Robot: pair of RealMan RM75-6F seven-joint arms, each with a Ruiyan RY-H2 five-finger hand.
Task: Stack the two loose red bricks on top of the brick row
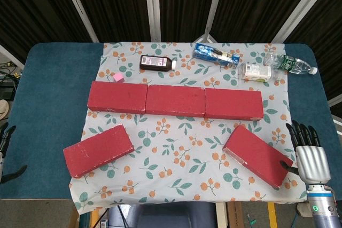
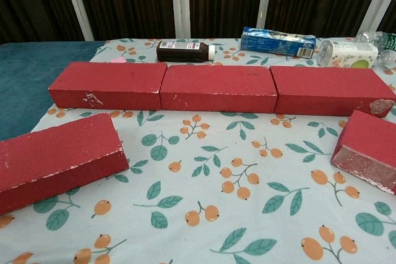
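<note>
three red bricks form the brick row (image 1: 175, 101) end to end across the flowered cloth (image 1: 181, 148) on the counter (image 1: 48, 94). one loose brick (image 1: 98, 150) lies flat near the front left, the other loose brick (image 1: 257, 155) lies angled at front right. the right hand (image 1: 309, 153) hovers beside that brick, fingers straight and apart, holding nothing. only the left hand's (image 1: 5, 137) dark fingertips show at the edge; i cannot tell its state.
</note>
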